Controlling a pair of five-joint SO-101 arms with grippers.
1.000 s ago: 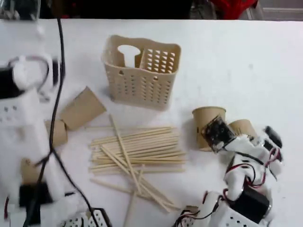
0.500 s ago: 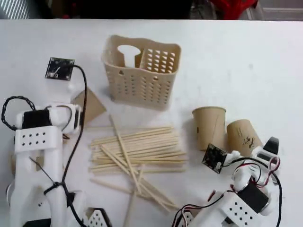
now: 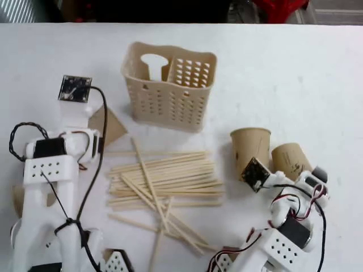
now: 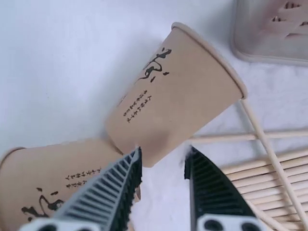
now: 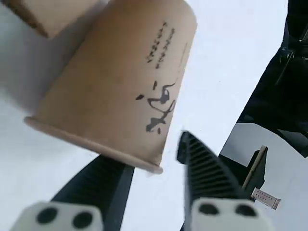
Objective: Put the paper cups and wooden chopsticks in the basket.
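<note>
Right gripper [image 5: 155, 156] nudged toward paper cup [image 5: 120, 82], part open (holding nothing)

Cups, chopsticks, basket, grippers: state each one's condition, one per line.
basket: upright, looks empty
chopsticks: loose pile on the table
left cup near basket: on its side
second left cup: on its side
right cup nearer chopsticks: on its side
far right cup: on its side
left gripper: open, empty
right gripper: open, empty

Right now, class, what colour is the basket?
Beige; the basket shows best in the high view.
</note>
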